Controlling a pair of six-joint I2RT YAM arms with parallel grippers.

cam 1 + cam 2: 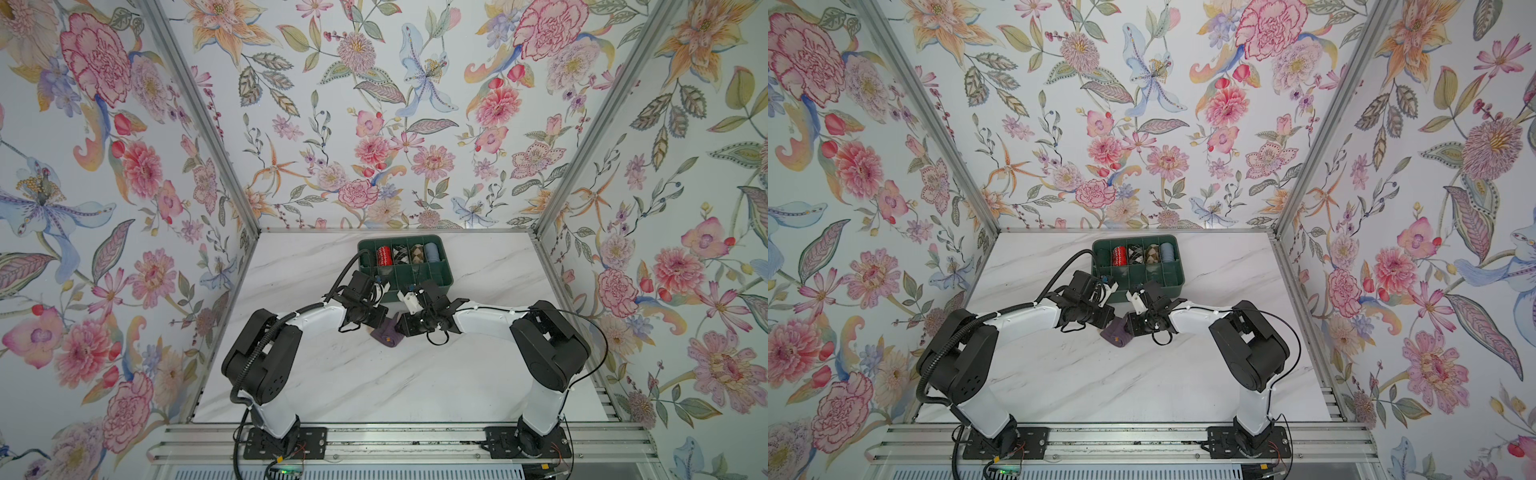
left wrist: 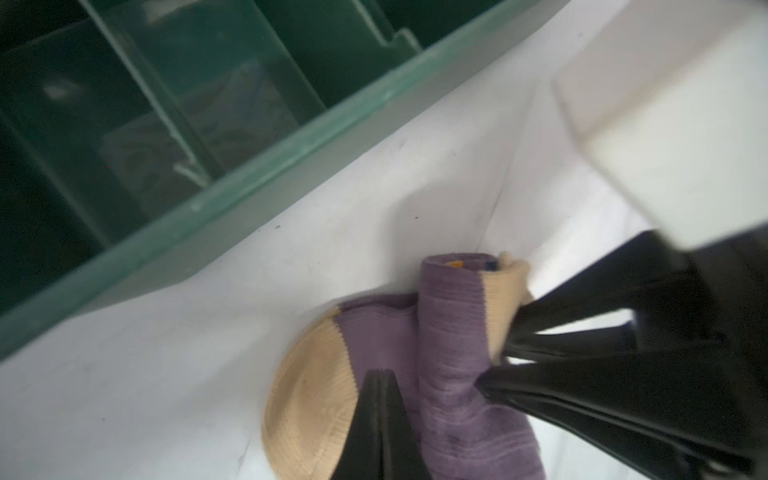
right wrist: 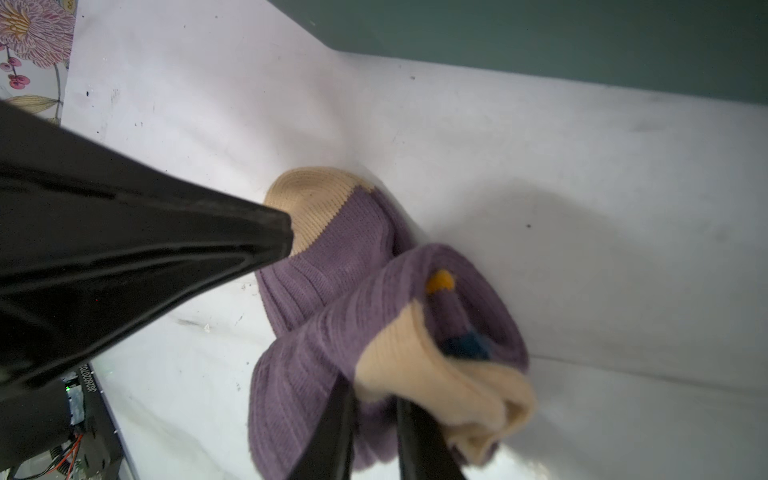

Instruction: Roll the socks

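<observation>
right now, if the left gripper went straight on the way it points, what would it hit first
Most likely the socks: the left gripper, jaws shut, aims at their flat tan-toed end lying on the table, beside the rolled part. It may be touching them now; depth is unclear.

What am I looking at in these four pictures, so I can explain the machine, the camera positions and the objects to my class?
A robot's left arm and right arm, each ending in a two-fingered gripper, work on a marble table. Two pictures look down from above; two come from wrist cameras. A green divided tray at the back holds rolled socks. Between the arms lie purple socks with tan toes, partly rolled. The right gripper pinches the rolled end; the left gripper, shut, has its tip at the flat tan toe.
</observation>
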